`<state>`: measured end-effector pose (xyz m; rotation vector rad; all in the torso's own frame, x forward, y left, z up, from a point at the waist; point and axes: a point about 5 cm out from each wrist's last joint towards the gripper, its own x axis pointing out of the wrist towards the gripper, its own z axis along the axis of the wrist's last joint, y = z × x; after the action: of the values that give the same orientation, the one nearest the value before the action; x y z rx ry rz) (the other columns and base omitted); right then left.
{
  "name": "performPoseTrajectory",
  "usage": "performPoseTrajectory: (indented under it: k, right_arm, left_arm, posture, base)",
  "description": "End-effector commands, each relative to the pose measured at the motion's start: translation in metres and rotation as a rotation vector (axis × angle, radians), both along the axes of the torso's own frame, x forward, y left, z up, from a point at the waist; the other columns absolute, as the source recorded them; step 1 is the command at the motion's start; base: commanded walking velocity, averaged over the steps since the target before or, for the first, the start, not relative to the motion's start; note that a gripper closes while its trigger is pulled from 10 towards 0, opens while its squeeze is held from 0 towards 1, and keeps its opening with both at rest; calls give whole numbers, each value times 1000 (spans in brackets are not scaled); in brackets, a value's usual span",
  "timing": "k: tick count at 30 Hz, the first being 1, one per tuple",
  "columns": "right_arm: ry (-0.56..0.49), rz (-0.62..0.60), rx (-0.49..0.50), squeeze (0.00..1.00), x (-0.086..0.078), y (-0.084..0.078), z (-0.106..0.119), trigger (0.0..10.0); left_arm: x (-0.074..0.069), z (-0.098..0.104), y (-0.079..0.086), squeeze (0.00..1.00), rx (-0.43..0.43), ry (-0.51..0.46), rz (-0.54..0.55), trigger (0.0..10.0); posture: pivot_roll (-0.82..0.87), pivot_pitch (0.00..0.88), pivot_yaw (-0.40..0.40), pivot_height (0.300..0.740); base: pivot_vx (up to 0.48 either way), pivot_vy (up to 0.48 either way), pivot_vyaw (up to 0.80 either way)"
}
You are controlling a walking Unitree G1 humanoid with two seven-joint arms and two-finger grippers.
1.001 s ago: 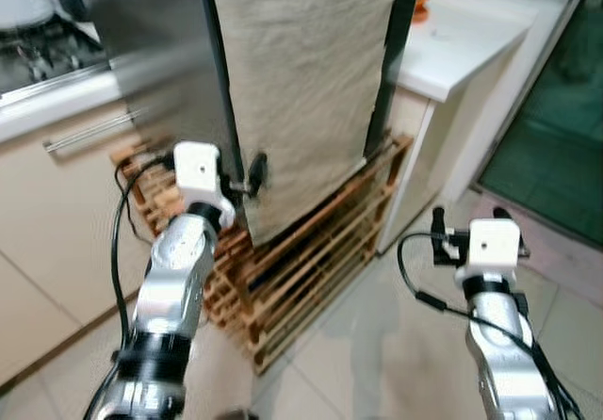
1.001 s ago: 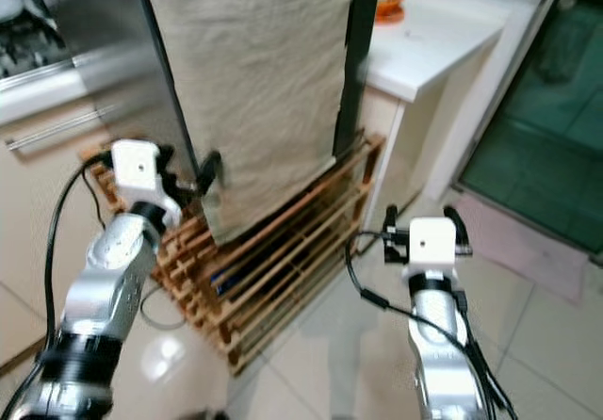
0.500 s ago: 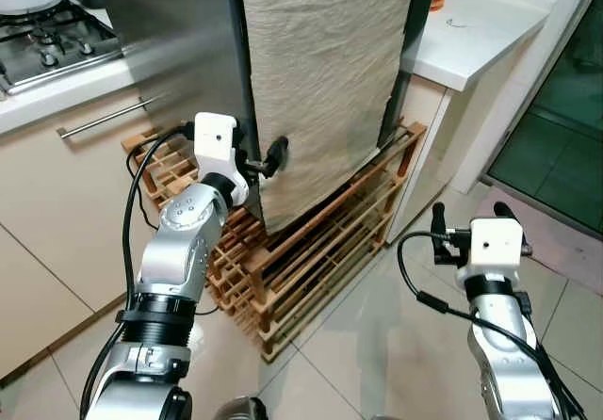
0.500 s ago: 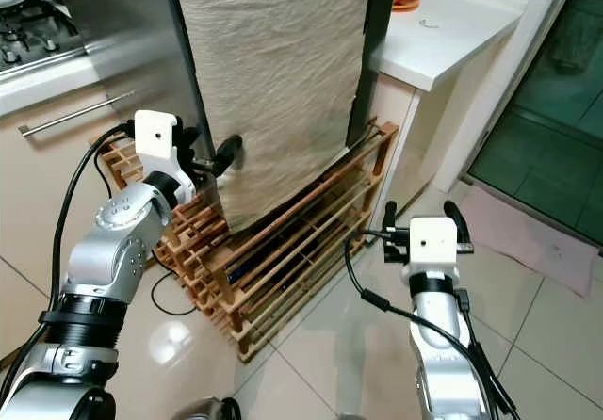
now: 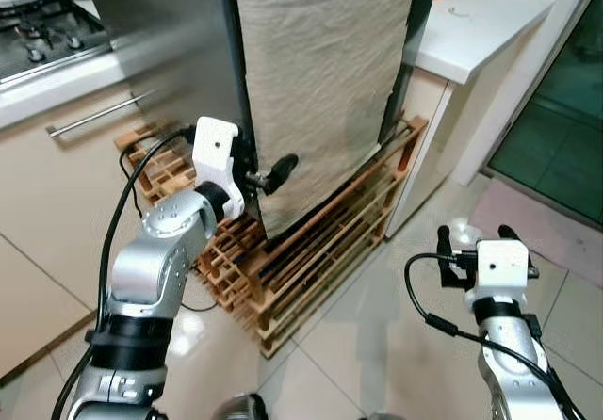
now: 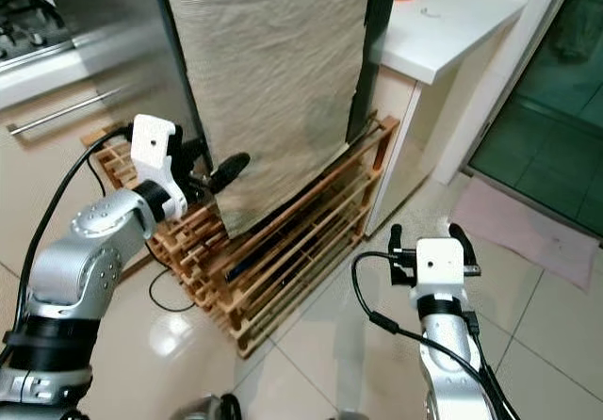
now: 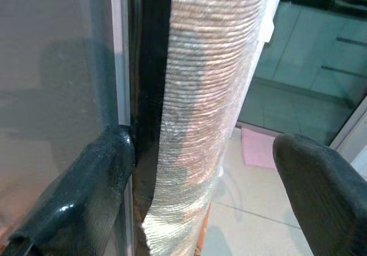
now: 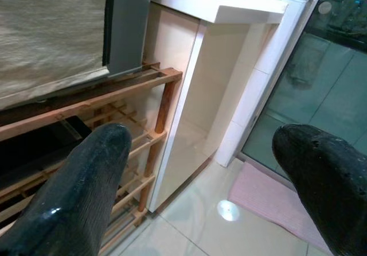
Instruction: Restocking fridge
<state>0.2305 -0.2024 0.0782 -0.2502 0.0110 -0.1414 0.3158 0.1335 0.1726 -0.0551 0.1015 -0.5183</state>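
Fridge [image 5: 170, 43] at upper left, cloth [image 5: 320, 72] draped over its front, left claw [image 5: 266, 174] spread at door edge, right claw [image 6: 426, 239] spread, lower right, over floor [image 6: 556, 345].

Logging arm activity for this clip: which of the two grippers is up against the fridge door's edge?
The left gripper: its open fingers straddle the cloth-covered fridge door at its edge. The right gripper hangs over the floor tiles, apart from the fridge.
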Motion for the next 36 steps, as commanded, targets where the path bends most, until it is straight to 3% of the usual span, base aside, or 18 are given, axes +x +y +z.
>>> performPoseTrajectory:
  k: [1,5,9,12,13,15,18,19,22,28,31,34,36]
  right_arm:
    - [-2,2,7,0,3,1,1,10000]
    - [-2,11,14,0,5,2,1,10000]
    - [69,44,22,0,-3,-1,-12,10000]
    - [316,39,16,0,-29,-20,-61,10000]
    - [316,39,16,0,-29,-20,-61,10000]
    - [491,-18,77,0,-47,-33,-97,10000]
    - [591,-39,99,0,-56,-36,-118,10000]
    - [630,-45,102,0,-58,-35,-125,10000]
    - [684,-51,98,0,-58,-33,-134,10000]
    - [665,-26,116,0,-51,-23,-137,10000]
    - [659,-11,111,0,-48,-19,-137,10000]
    - [671,38,94,0,-46,-7,-139,10000]
    - [690,55,94,0,-46,-2,-142,10000]
  left_arm:
    - [-1,-2,-4,0,12,13,-12,10000]
    - [5,-3,-9,0,9,3,2,10000]
    - [10,0,-25,0,-30,-20,-45,10000]
    - [5,17,-55,0,-116,-66,-253,10000]
    - [5,17,-55,0,-116,-66,-253,10000]
    - [-2,30,-69,0,-150,-96,-425,10000]
    - [-6,38,-75,0,-178,-104,-514,10000]
    - [-10,44,-78,0,-236,-89,-586,10000]
    - [-15,50,-83,0,-317,-63,-682,10000]
    - [-21,56,-86,0,-463,-10,-775,10000]
    - [-23,57,-85,0,-482,-3,-785,10000]
    - [-23,58,-72,0,-516,15,-757,10000]
    - [-22,55,-64,0,-484,5,-717,10000]
  posture:
    - [-120,39,21,740]
    - [-122,30,16,740]
    - [-140,22,14,740]
    - [-154,17,17,740]
    - [-154,17,17,740]
    - [-156,17,19,740]
    - [-154,19,18,740]
    - [-156,19,18,740]
    - [-153,20,18,740]
    - [-150,21,13,740]
    - [-148,21,13,740]
    - [-147,21,17,740]
    - [-140,21,21,740]
  base:
    - [0,0,0]
    - [0,0,0]
    - [0,0,0]
    - [0,0,0]
    - [0,0,0]
    - [0,0,0]
    - [0,0,0]
    - [0,0,0]
    - [0,0,0]
    - [0,0,0]
    - [0,0,0]
    - [0,0,0]
    - [0,0,0]
